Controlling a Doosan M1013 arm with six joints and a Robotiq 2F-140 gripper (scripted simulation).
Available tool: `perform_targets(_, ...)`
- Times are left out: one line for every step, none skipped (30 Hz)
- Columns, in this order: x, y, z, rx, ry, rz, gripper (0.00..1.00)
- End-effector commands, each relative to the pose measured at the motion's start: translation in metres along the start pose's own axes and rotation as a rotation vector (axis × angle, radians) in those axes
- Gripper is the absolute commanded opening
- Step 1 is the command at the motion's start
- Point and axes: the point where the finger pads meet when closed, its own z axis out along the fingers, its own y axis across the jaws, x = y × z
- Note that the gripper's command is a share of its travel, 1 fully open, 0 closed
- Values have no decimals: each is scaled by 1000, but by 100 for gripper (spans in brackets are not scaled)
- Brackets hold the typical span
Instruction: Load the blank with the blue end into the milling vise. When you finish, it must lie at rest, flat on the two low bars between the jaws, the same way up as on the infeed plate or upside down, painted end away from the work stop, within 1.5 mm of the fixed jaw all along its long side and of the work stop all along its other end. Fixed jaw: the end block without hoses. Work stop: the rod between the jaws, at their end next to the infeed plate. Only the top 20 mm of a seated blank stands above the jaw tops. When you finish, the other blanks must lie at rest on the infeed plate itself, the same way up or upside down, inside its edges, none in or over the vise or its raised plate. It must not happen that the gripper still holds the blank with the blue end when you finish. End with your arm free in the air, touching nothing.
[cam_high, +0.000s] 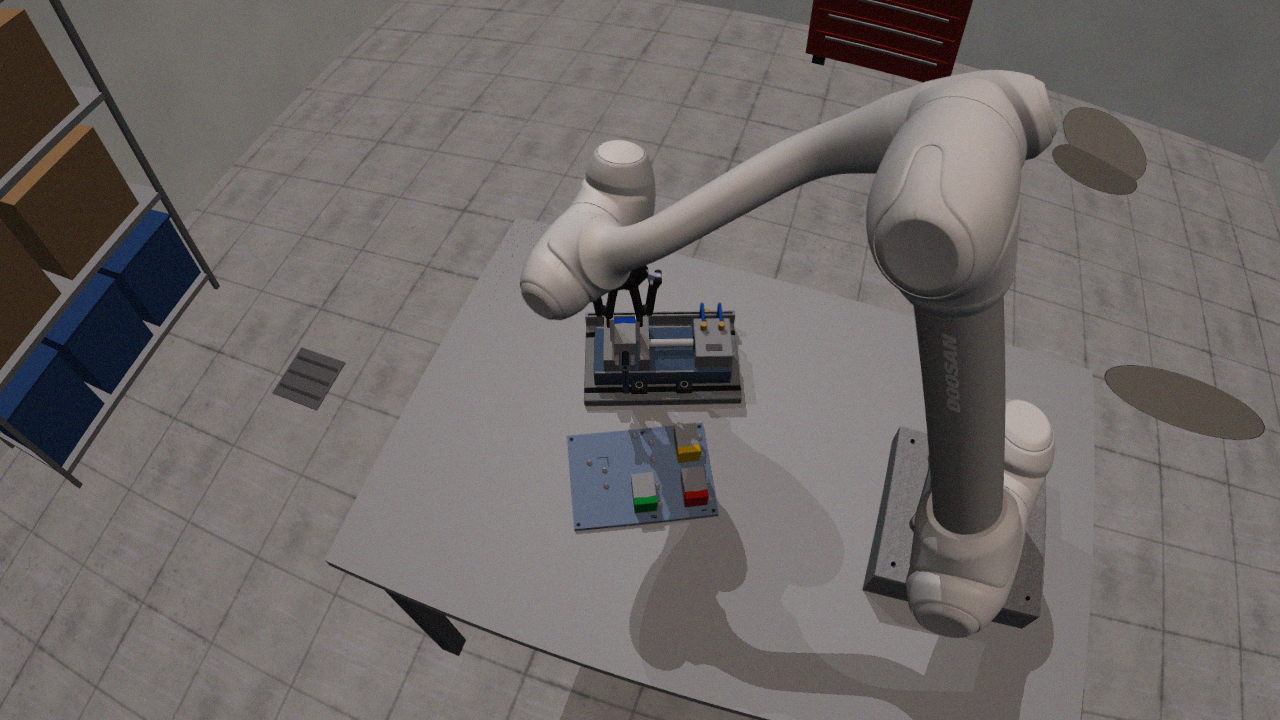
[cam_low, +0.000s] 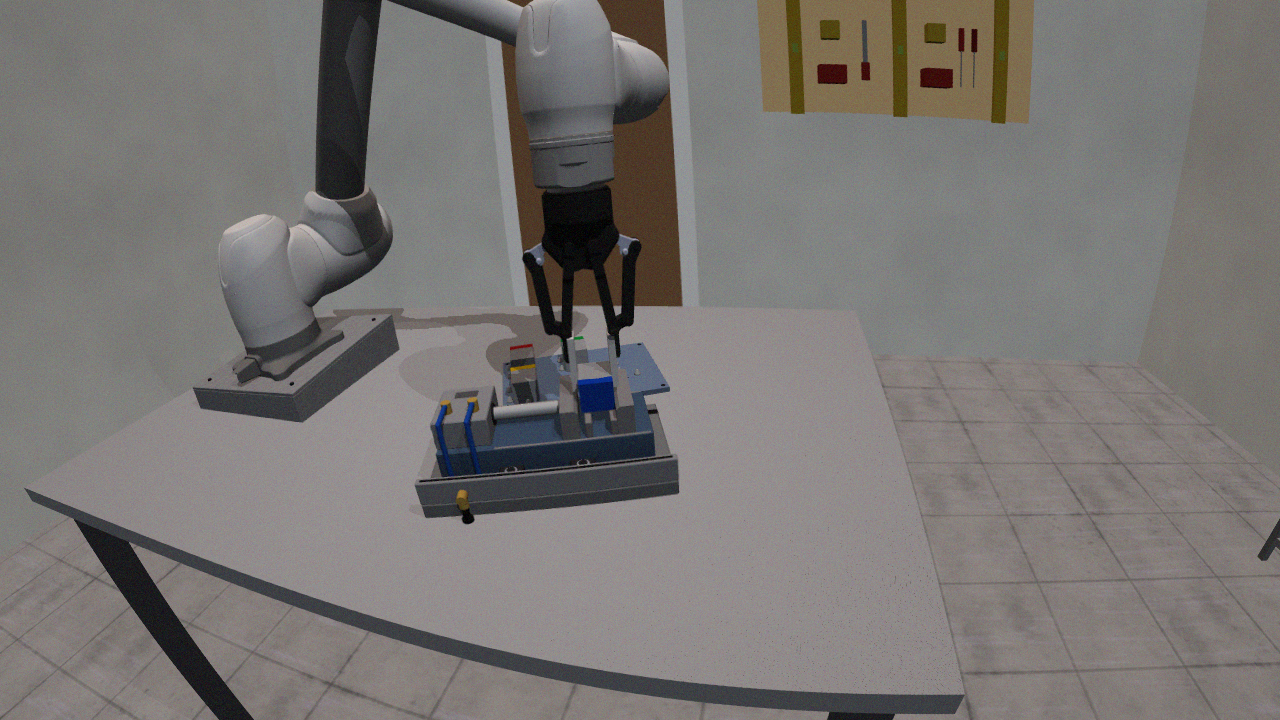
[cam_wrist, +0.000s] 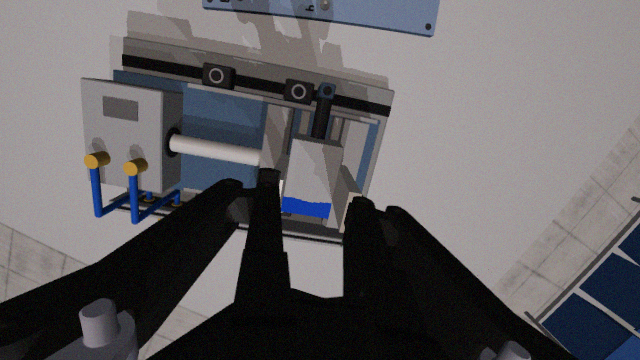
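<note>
Toward the worktop's far edge, away from the infeed plate (cam_high: 595, 505) (cam_low: 649, 356) (cam_wrist: 380, 19), the blue-ended blank (cam_high: 624, 333) (cam_low: 596, 392) (cam_wrist: 312, 172) is clamped between the gripper's fingertips (cam_high: 625, 327) (cam_low: 592, 356) over the vise, its painted end turned from the work stop (cam_high: 625, 363) (cam_wrist: 321, 116), presumably for seating against it.

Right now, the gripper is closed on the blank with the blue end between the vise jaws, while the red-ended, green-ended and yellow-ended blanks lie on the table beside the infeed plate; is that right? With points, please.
Not quite: the top view shows the red-ended (cam_high: 694, 481), green-ended (cam_high: 644, 488) and yellow-ended (cam_high: 687, 441) blanks on the infeed plate (cam_high: 595, 505), not beside it. The rest stands.
</note>
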Motion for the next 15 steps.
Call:
perform_targets(0, 0, 0, 0, 0, 0, 0)
perform_targets(0, 0, 0, 0, 0, 0, 0)
perform_targets(0, 0, 0, 0, 0, 0, 0)
perform_targets(0, 0, 0, 0, 0, 0, 0)
perform_targets(0, 0, 0, 0, 0, 0, 0)
perform_targets(0, 0, 0, 0, 0, 0, 0)
perform_targets(0, 0, 0, 0, 0, 0, 0)
perform_targets(0, 0, 0, 0, 0, 0, 0)
perform_targets(0, 0, 0, 0, 0, 0, 0)
perform_targets(0, 0, 0, 0, 0, 0, 0)
perform_targets(0, 0, 1, 0, 0, 0, 0)
perform_targets(0, 0, 1, 0, 0, 0, 0)
perform_targets(0, 0, 1, 0, 0, 0, 0)
perform_targets(0, 0, 1, 0, 0, 0, 0)
perform_targets(0, 0, 1, 0, 0, 0, 0)
